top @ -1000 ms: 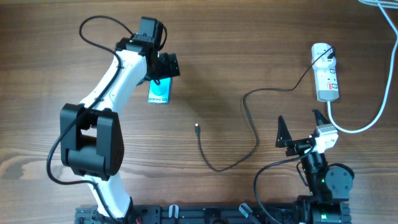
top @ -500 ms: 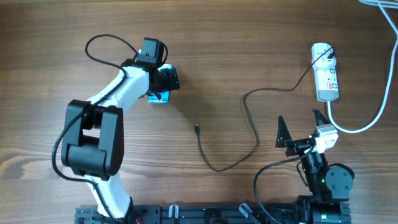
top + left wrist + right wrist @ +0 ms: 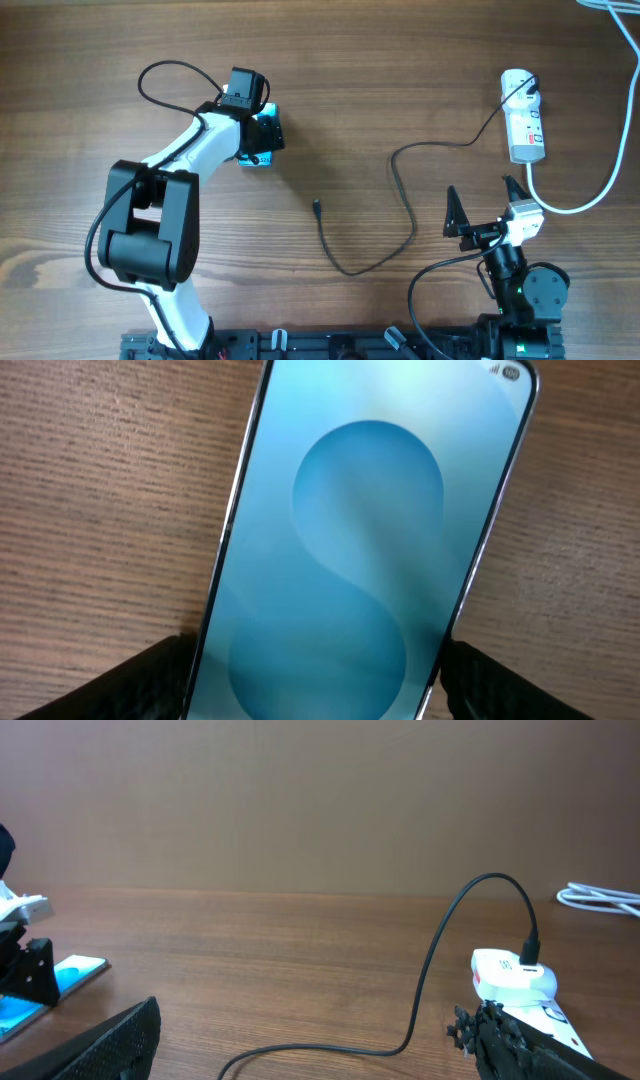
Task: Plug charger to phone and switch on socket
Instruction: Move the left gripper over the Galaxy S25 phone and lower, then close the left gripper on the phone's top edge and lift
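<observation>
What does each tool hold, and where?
Right tool: nothing, open. Left tool straddles the phone's long edges; a firm grip cannot be told.

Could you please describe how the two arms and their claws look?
The left arm has white links, bulky black joint housings and a looping black wire. The right arm is mostly black with a white wrist piece. The left claw and right claw are black.

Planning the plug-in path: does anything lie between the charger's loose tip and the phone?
Nothing visible does. The charger tip lies on the bare table, and only wood separates it from the phone. The left claw straddles the phone itself, its fingers at the two long edges.
</observation>
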Available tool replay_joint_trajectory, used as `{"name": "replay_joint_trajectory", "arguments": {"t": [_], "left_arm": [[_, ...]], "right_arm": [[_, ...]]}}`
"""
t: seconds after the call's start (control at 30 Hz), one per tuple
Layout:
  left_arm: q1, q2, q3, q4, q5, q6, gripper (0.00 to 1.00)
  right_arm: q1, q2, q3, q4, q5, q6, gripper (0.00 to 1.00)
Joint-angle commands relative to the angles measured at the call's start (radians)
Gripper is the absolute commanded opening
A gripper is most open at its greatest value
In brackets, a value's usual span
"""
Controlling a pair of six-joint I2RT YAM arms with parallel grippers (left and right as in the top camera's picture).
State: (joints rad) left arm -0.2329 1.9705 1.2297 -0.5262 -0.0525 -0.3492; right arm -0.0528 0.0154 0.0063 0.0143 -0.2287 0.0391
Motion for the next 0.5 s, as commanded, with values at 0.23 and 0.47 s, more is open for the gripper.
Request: {"name": "replay_joint_trajectory", "arguments": {"t": [0.23,0.47], "left_arm": [[-0.001,0.006,-0.036,-0.144,0.093,0.0,0.79],[-0.001,0.006,-0.036,-0.323,0.113,-0.001,0.79]], "right_arm": [[0.004,-0.011,-0.001,0.003,-0.008,-0.011,1.0],[0.004,-0.011,-0.001,0.003,-0.008,-0.011,1.0]]}}
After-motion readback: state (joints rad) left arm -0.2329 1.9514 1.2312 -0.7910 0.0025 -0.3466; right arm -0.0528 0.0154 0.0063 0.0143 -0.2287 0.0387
